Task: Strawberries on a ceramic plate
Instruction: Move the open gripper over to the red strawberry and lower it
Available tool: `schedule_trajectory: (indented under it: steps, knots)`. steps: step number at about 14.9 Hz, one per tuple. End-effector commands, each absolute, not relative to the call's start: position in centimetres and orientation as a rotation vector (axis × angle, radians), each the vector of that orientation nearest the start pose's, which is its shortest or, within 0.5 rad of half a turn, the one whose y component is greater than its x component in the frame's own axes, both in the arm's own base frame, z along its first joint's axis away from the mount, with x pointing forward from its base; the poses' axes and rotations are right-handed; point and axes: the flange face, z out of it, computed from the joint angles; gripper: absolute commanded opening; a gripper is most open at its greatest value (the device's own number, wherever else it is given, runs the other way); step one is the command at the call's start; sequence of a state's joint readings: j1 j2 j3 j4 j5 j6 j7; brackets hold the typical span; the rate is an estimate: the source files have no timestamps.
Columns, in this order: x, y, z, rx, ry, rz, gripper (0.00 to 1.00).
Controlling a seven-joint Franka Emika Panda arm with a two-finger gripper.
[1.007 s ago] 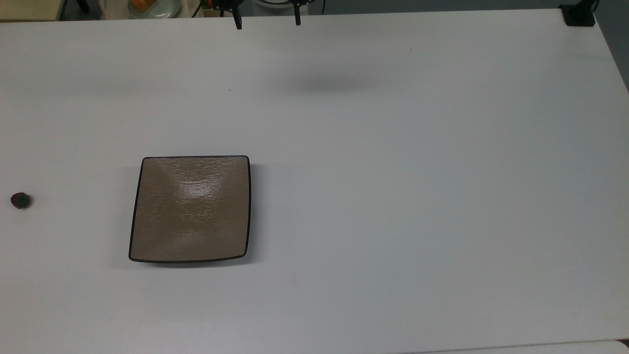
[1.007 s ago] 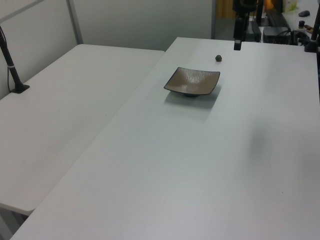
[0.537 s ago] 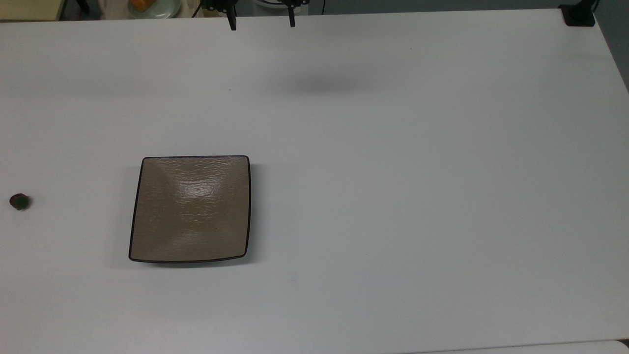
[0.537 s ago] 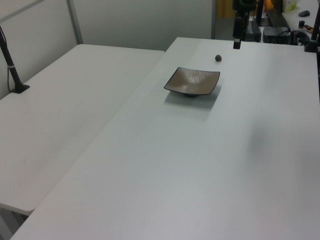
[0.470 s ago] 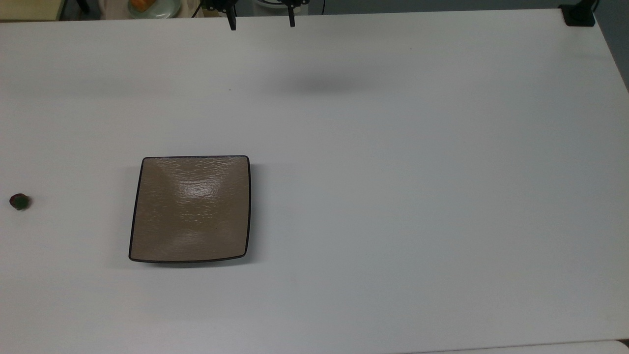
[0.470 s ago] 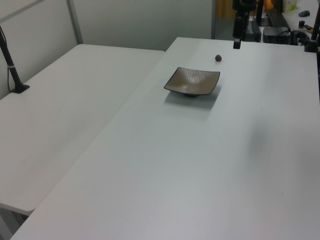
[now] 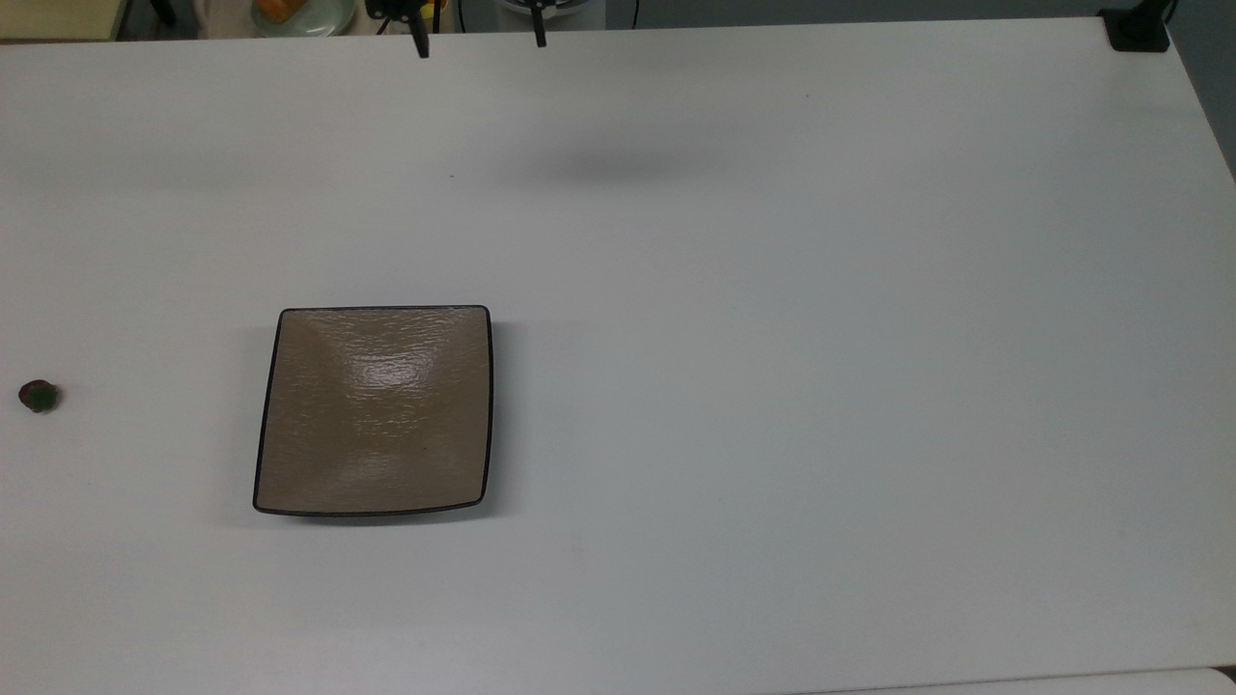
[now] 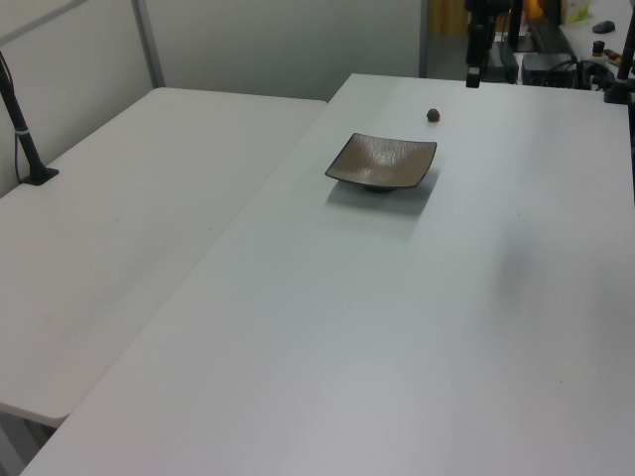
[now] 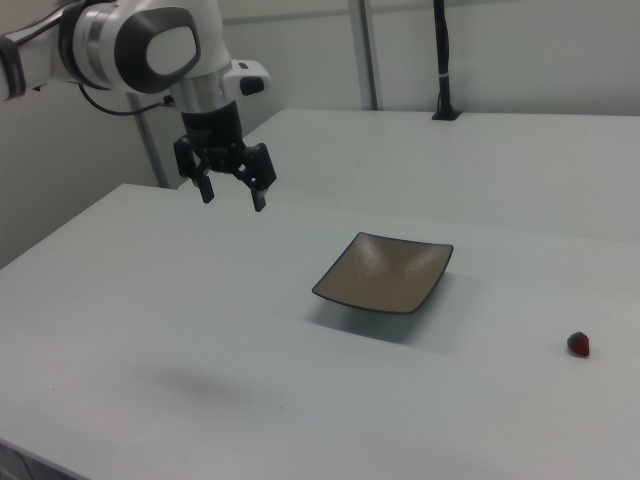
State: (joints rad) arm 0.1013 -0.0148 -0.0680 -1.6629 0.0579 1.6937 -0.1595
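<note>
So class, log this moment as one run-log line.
pincer: open, high above table, holding nothing | strawberry: on table, apart from plate | ceramic plate: bare | stage: approach, not yet grasped

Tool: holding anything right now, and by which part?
Nothing. The tool hangs open and empty above the table; the strawberry lies on the table beside the plate.

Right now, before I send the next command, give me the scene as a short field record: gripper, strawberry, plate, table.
gripper: open, nothing between the fingers, high above the table, well away from both objects
strawberry: lying on the table near the top view's left edge, apart from the plate
ceramic plate: square, tan-brown with a black rim, nothing on it, flat on the table
table: white
task status: strawberry not yet picked up
</note>
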Motion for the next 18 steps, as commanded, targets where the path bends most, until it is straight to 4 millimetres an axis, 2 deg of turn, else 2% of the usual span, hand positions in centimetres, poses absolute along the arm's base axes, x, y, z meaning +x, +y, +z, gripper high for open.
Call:
schedule_trajectory:
  steps: [1, 5, 7, 10, 15, 18]
  knots:
    - [55.9, -1.3, 60.0, -3.032, -0.566, -0.111, 1.00]
    - [56.3, -6.2, 58.7, -3.051, -0.590, -0.084, 1.00]
    - [57.2, -9.7, 58.0, -3.075, -0.566, -0.162, 1.00]
    - [58.7, -14.5, 55.6, -3.108, -0.550, -0.239, 1.00]
    - [60.5, -21.1, 52.6, -3.182, -0.415, -0.420, 1.00]
    - [60.8, -25.1, 51.3, -3.217, -0.295, -0.543, 1.00]
